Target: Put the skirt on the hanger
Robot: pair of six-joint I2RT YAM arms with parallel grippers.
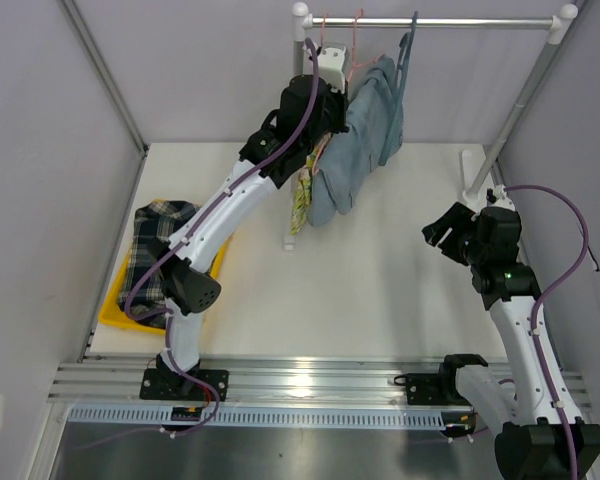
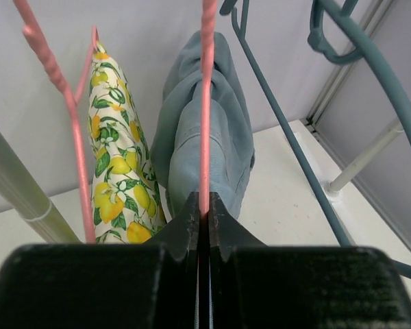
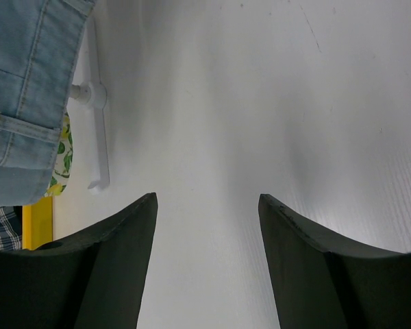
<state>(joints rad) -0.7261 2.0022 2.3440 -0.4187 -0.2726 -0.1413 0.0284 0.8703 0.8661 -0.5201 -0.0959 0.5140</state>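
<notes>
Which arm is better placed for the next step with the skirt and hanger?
Left. The left gripper is shut on a pink hanger at the rail, beside the hanging skirt. The right gripper hangs open over the table, apart from both.

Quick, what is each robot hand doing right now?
Left hand: closed on a pink wire hanger.
Right hand: open, holding nothing.

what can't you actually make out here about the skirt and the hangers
Top external: the lemon-print cloth shows only as a strip between the left arm and the denim skirt.
Left wrist: the hanger clamped by the left gripper and the other pink hanger run off the top edge, hooks unseen.
Right wrist: the denim skirt hides nearly all the lemon-print cloth.
</notes>
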